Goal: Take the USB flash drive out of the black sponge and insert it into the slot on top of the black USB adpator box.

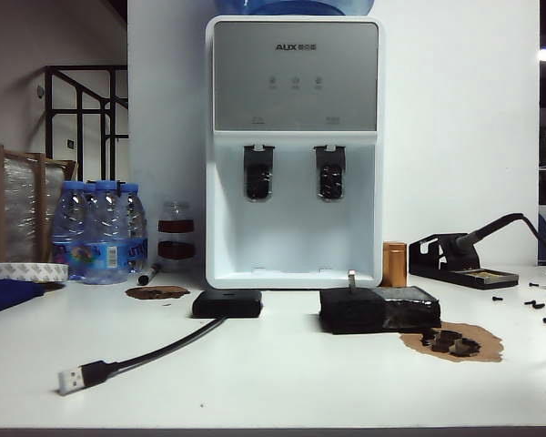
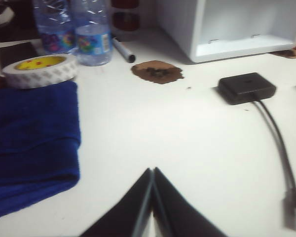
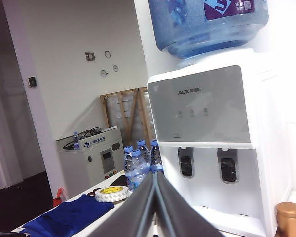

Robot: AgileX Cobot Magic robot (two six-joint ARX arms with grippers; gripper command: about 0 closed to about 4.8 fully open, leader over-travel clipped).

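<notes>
We saw a white table before a water dispenser. The USB flash drive stood upright in the black sponge, right of the black USB adpator box. The left gripper and right gripper were both closed, empty, well apart from it.

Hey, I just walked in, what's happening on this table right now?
Nothing is being handled yet. The USB flash drive stands upright in the black sponge, in front of the water dispenser. The adaptor box sits apart to its left. Both end effectors, left and right, are shut, empty and away from these things.
</notes>
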